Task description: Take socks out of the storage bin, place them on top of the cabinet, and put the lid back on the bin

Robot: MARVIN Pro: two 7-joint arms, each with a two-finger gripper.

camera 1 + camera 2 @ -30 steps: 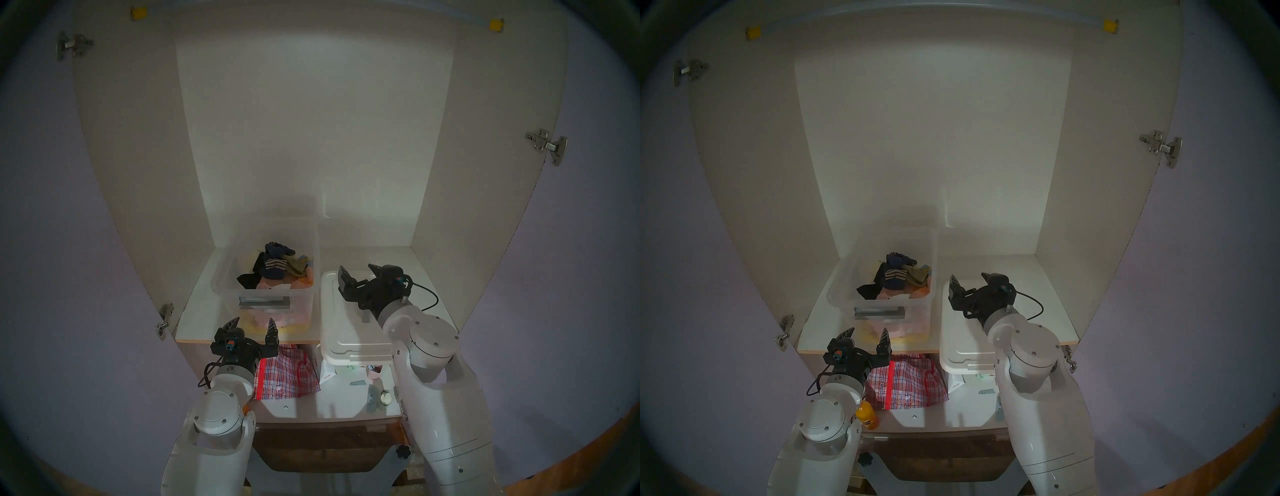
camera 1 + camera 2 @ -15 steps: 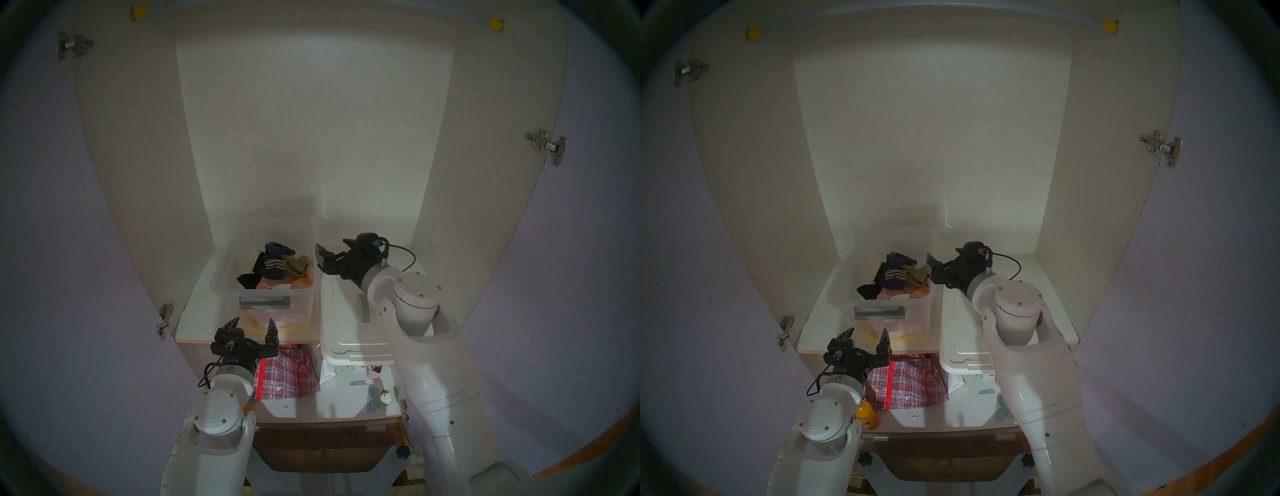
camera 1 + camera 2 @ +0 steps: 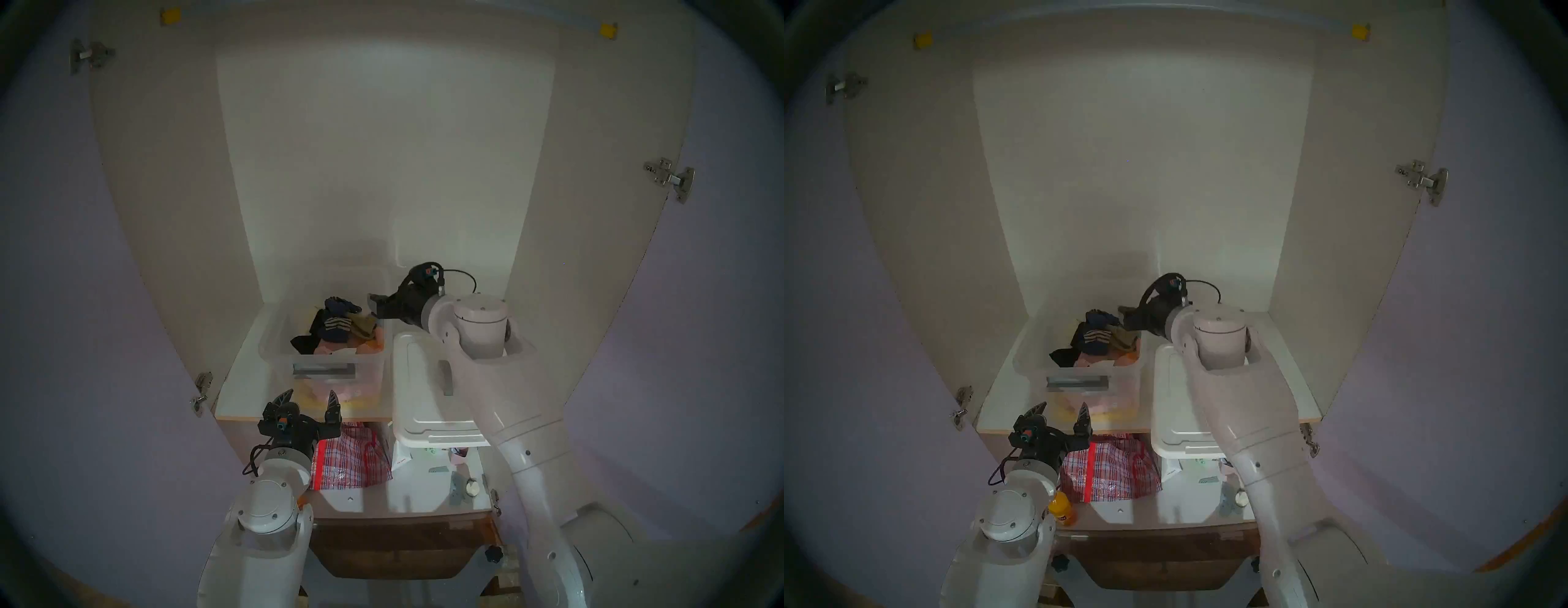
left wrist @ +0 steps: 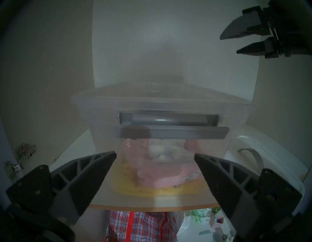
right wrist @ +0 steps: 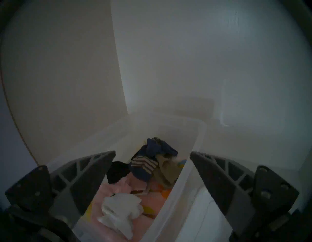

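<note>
Step in hand: reach into the storage bin for the socks; nothing has been lifted out yet, by the look of it.
Right pincer: jaws spread wide and empty, poised over the bin's right rim near its back corner, tilted slightly down toward the clothes.
Left pincer: jaws also apart, holding nothing, level in front of the bin's grey bar handle, just off the front edge of the shelf board.
Socks: small white bundle lying on pink fabric toward the front of the bin, nearer the wrist camera than the navy striped sock and the black sock; any black marks are too blurred to make out.
Bin: open, standing on the left half of the shelf inside the cabinet.
Lid: off, lying flat on the shelf just right of the bin, its front end overhanging the shelf's front edge; the right arm passes above it.
Next move, as I judge it: the right pincer should draw back toward the bin's front wall and dip, so both fingers straddle the white bundle alone.
Care needed: clearing the right rim on the way down, and not pinching the pink cloth beneath.
</note>
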